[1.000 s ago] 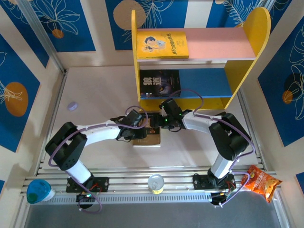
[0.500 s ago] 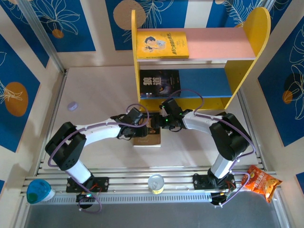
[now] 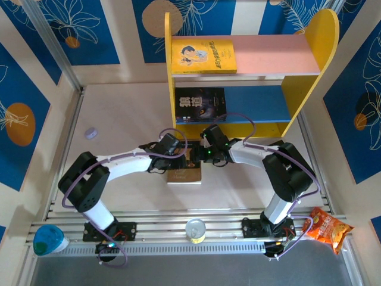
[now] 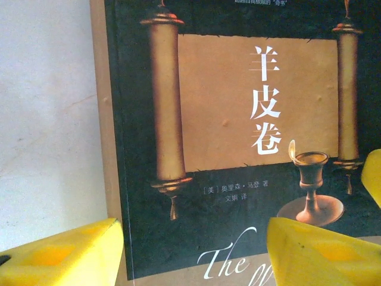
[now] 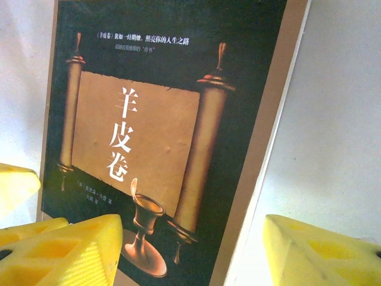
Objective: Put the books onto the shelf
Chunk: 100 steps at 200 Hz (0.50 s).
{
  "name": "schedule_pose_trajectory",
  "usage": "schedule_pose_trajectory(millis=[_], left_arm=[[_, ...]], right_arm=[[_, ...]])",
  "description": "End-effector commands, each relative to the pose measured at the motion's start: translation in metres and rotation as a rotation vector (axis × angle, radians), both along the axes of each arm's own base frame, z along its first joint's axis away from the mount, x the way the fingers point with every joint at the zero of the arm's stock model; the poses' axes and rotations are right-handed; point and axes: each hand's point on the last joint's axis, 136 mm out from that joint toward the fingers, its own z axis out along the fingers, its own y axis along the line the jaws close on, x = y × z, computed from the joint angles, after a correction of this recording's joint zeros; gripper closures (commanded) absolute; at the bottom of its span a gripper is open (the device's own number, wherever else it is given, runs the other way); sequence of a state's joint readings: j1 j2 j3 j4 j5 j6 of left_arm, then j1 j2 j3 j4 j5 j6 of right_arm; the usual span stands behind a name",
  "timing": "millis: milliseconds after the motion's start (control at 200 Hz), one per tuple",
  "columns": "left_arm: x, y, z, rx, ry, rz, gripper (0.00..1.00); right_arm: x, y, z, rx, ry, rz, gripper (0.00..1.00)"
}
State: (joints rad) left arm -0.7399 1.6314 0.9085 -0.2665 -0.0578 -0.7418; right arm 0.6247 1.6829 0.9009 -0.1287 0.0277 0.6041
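The scroll book [image 3: 186, 174] lies flat on the table [image 3: 131, 119], just in front of the shelf [image 3: 321, 42]. The left gripper [image 4: 193, 256] and right gripper [image 5: 196, 250] hang over it, both part open, holding nothing. The book is thin and smooth, so the soft yellow fingers [image 4: 65, 253] may slip or bend its cover. The arms are close and could bump. In the shelf's low part lies a black book [image 3: 199, 104]. On its pink top board lies a yellow book [image 3: 204, 55]. The shelf looks like hard painted wood, with one round side.
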Motion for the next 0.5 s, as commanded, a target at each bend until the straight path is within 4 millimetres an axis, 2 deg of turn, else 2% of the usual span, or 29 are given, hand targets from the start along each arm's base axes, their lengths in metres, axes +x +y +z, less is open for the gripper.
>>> schedule_pose_trajectory(millis=[0, 495], left_arm=[[0.005, 0.004, -0.006, 0.017, -0.011, -0.004, 0.35], [0.005, 0.014, -0.013, 0.04, 0.004, 0.01, 0.35]], right_arm=[[-0.008, -0.005, -0.007, -0.037, 0.011, 0.006, 0.36], [-0.018, -0.001, -0.029, -0.115, 0.017, 0.027, 0.38]])
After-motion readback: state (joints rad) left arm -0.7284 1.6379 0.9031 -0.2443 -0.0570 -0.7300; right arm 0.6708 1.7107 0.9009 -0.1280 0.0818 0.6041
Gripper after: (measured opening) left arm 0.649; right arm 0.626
